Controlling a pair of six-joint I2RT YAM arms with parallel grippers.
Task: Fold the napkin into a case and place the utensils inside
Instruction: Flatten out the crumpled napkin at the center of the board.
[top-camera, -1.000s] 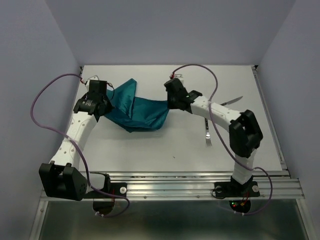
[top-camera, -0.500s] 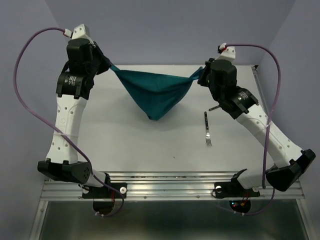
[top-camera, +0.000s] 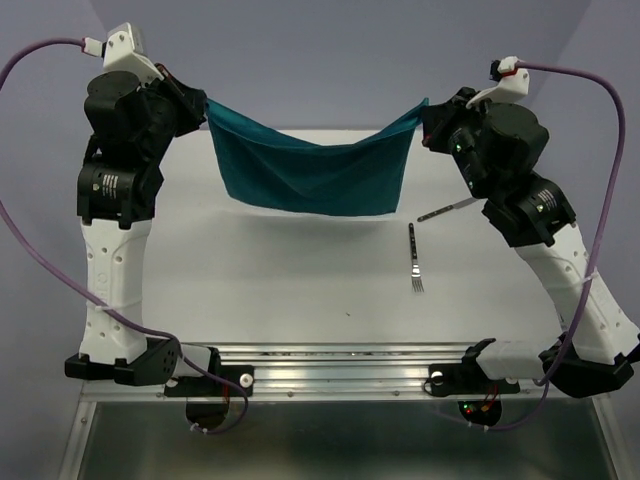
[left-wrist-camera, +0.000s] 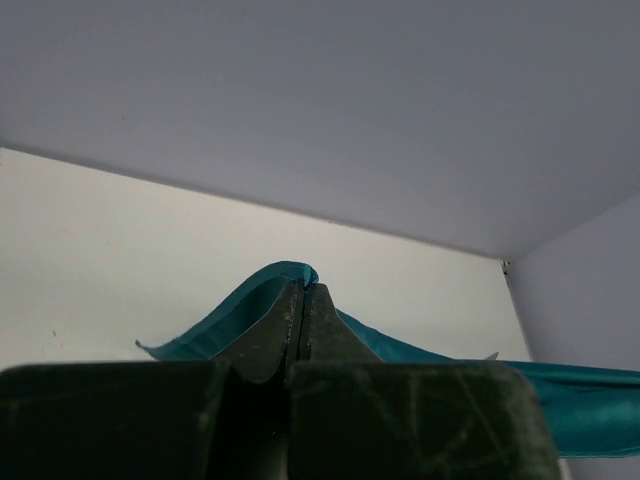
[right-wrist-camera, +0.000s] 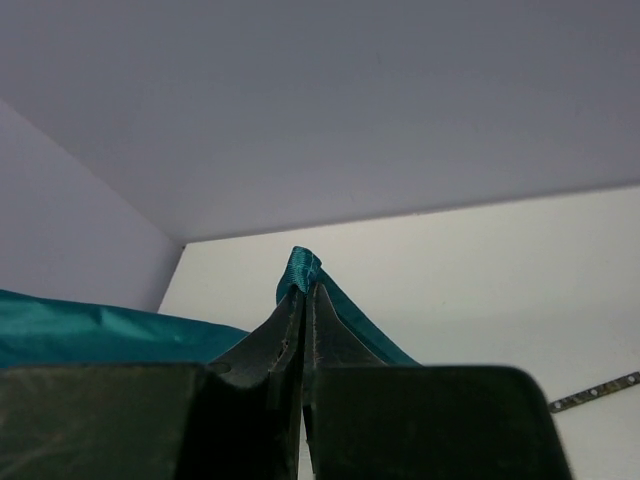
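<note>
The teal napkin (top-camera: 315, 170) hangs spread in the air between both arms, high above the table. My left gripper (top-camera: 203, 103) is shut on its left top corner, and the pinched cloth (left-wrist-camera: 290, 272) pokes out past the tips. My right gripper (top-camera: 426, 108) is shut on the right top corner, where a fold of napkin (right-wrist-camera: 300, 268) sticks up. The slim silver fork (top-camera: 415, 260) lies on the table right of centre, tines toward me. The knife (top-camera: 450, 208) lies slanted just beyond it, partly behind the right arm; a strip of it (right-wrist-camera: 593, 392) shows in the right wrist view.
The white table (top-camera: 280, 290) is enclosed by pale lilac walls on the left, back and right. A metal rail (top-camera: 340, 365) runs along the near edge by the arm bases. Purple cables (top-camera: 40, 60) loop from both wrists.
Both arms have risen and moved apart. The napkin went from a crumpled heap on the table to a hanging bundle, and now to a stretched sheet held by two corners.
</note>
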